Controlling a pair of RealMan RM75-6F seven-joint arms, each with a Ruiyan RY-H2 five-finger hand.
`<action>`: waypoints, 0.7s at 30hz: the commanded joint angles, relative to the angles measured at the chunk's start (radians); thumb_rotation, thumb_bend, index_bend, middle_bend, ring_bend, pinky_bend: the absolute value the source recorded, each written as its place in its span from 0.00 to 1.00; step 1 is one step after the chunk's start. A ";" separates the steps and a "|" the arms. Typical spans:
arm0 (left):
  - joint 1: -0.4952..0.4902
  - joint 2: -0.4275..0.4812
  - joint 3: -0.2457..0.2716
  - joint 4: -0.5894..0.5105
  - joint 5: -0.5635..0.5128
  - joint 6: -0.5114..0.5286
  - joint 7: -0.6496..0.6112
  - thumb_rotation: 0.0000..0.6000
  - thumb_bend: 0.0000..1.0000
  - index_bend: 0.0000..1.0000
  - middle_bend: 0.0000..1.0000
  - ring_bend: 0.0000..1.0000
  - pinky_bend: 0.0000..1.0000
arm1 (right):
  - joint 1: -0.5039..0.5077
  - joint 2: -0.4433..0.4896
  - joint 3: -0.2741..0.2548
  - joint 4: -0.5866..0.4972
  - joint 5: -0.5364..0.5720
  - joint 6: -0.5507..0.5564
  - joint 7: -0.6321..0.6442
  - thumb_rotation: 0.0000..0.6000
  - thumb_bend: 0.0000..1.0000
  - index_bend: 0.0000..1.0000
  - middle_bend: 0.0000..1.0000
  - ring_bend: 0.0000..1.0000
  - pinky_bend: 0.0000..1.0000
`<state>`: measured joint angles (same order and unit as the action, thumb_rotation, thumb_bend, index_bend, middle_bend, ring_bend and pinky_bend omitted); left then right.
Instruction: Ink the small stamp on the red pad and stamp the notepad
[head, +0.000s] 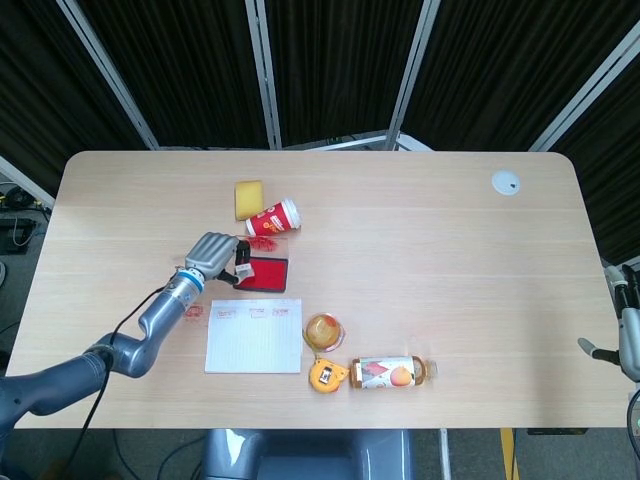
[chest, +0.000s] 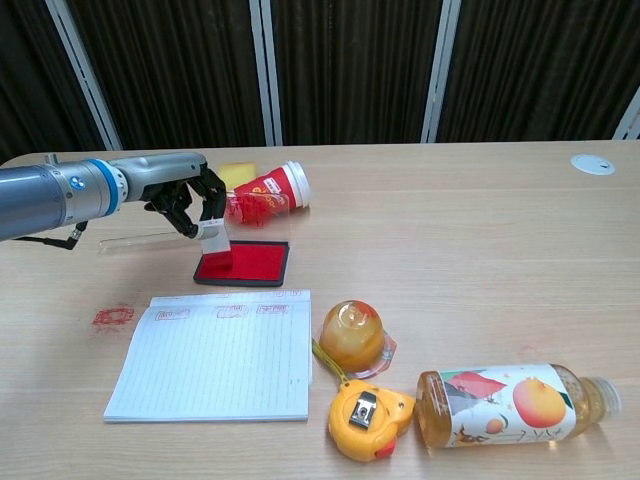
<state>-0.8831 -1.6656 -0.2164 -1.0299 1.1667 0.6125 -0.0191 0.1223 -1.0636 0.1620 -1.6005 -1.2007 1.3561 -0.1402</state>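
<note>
My left hand grips the small stamp, a clear block with a red base. The stamp's base is just above the left part of the red ink pad. In front of the pad lies the white lined notepad, with three red stamp prints along its top edge. A red stamp mark is on the bare table left of the notepad. At the right edge of the head view my right hand shows only partly; its fingers are hard to read.
A tipped red paper cup and a yellow sponge lie behind the pad. An orange jelly cup, a yellow tape measure and a juice bottle lie right of the notepad. A white disc sits far right.
</note>
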 joint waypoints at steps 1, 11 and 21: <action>-0.011 -0.023 0.002 0.028 0.001 -0.008 -0.012 1.00 0.33 0.57 0.57 0.84 0.88 | 0.001 -0.001 0.001 0.002 0.004 -0.003 0.000 1.00 0.00 0.00 0.00 0.00 0.00; -0.020 -0.067 0.016 0.092 0.001 -0.015 -0.023 1.00 0.34 0.57 0.57 0.84 0.88 | 0.004 0.002 0.004 0.007 0.016 -0.015 0.007 1.00 0.00 0.00 0.00 0.00 0.00; -0.020 -0.093 0.027 0.133 0.001 -0.023 -0.027 1.00 0.36 0.58 0.58 0.84 0.88 | 0.004 0.003 0.006 0.005 0.025 -0.016 0.005 1.00 0.00 0.00 0.00 0.00 0.00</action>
<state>-0.9031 -1.7554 -0.1910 -0.9004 1.1675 0.5905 -0.0456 0.1260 -1.0607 0.1674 -1.5953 -1.1759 1.3404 -0.1350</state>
